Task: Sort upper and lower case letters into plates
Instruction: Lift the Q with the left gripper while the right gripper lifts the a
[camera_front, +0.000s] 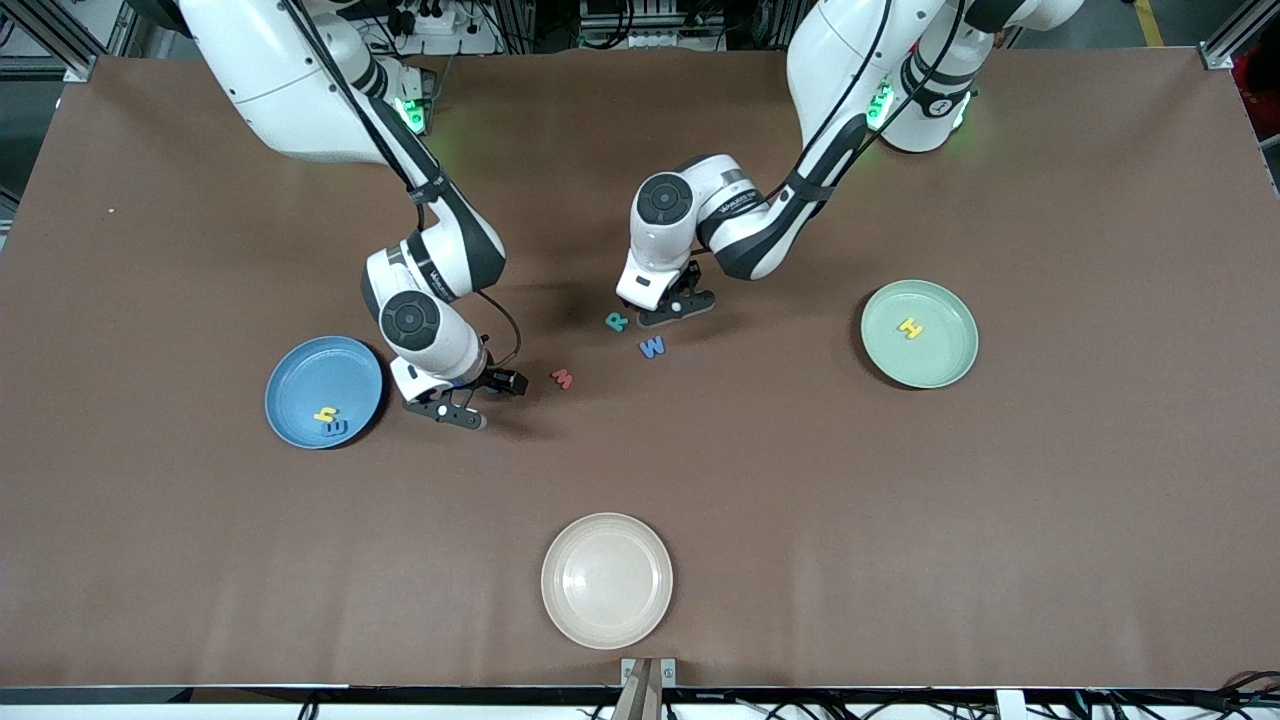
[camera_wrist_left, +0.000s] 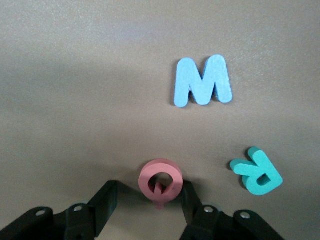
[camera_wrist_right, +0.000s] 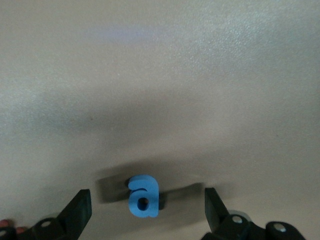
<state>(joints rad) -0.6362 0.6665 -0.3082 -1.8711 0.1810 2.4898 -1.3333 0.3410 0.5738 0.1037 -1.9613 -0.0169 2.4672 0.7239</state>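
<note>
Brown table (camera_front: 900, 550); left tool (camera_wrist_left: 162, 200) part open over red letter (camera_wrist_left: 161, 182); right tool (camera_wrist_right: 145, 210) apart.

White arms, black joints and cables; green lights; black fingers (camera_wrist_left: 107, 200).

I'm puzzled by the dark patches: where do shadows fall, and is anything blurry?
Front view: soft shadows under both arms. Right wrist view: a smeared shadow beside the blue letter a, hazy. Left wrist view: sharp; faint shade by the pink letter.
</note>
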